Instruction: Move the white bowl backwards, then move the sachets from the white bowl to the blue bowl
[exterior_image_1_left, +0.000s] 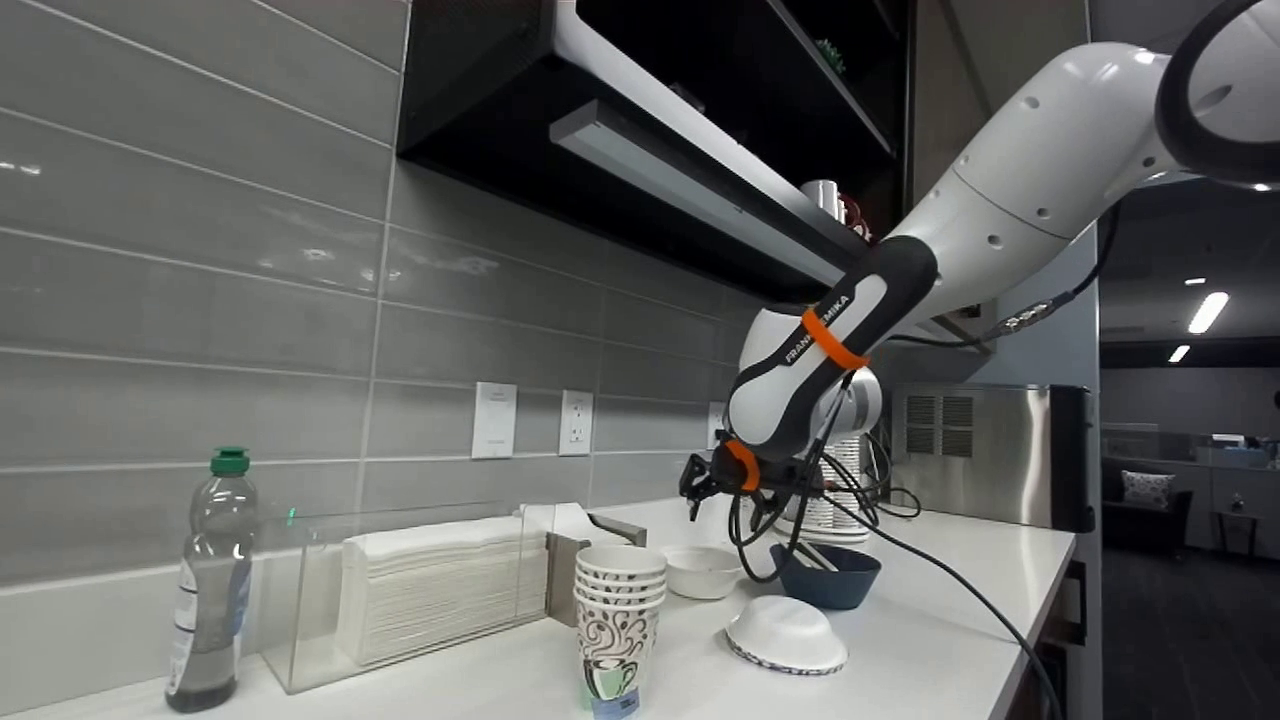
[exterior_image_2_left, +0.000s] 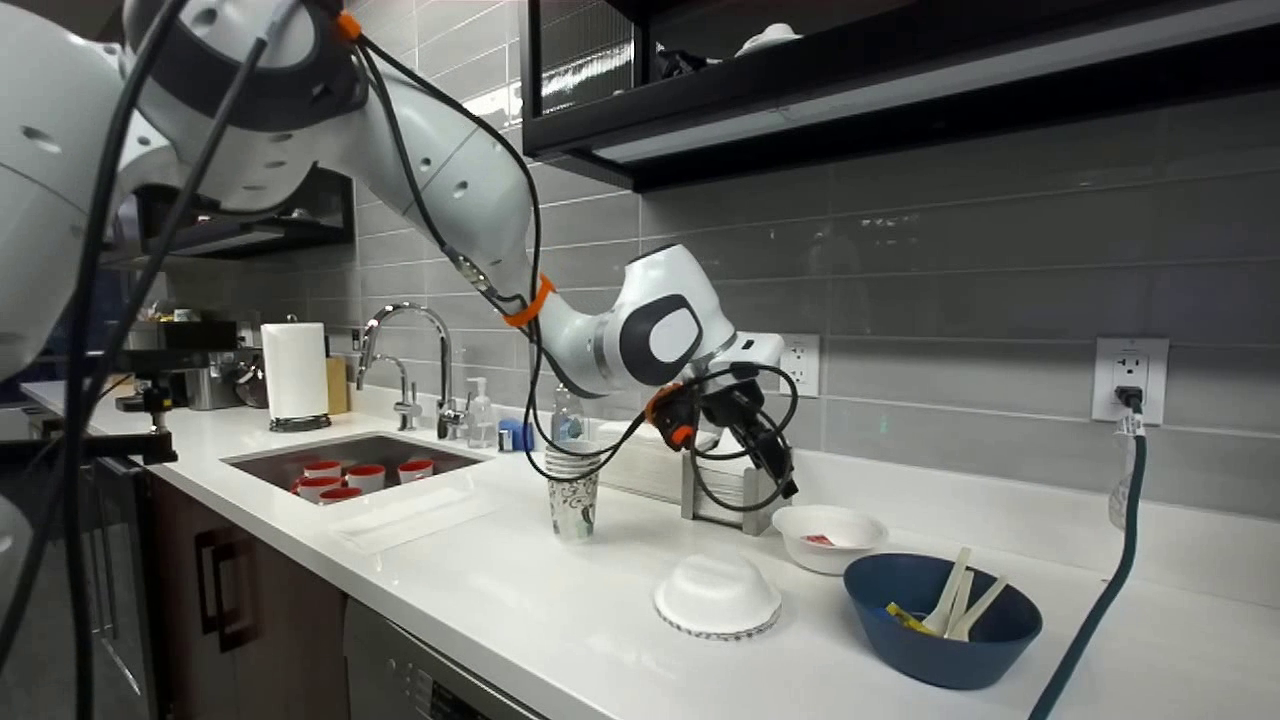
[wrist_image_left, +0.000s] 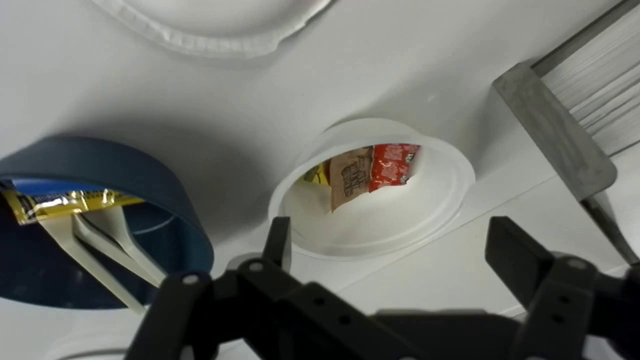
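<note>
The white bowl (wrist_image_left: 380, 220) stands upright on the counter close to the back wall; it also shows in both exterior views (exterior_image_1_left: 703, 576) (exterior_image_2_left: 822, 556). Inside it lie a red sachet (wrist_image_left: 393, 166), a brown sachet (wrist_image_left: 351, 179) and a partly hidden yellow sachet (wrist_image_left: 320, 174). The dark-blue bowl (wrist_image_left: 145, 159) is beside it and shows in both exterior views (exterior_image_1_left: 828, 585) (exterior_image_2_left: 935, 650). It holds pale plastic utensils (wrist_image_left: 100, 250), a yellow packet (wrist_image_left: 75, 204) and something blue. My gripper (wrist_image_left: 389, 235) is open and empty above the white bowl, near its wall side (exterior_image_1_left: 724, 508) (exterior_image_2_left: 786, 488).
Upside-down white paper bowls (exterior_image_2_left: 717, 595) stand in front of the white bowl. A paper-cup stack (exterior_image_1_left: 620, 625) and a napkin holder (exterior_image_1_left: 565, 580) are nearby. A stack of white dishes (exterior_image_1_left: 830, 500) stands further along. The wall and overhead cabinet (exterior_image_1_left: 690, 130) bound the back.
</note>
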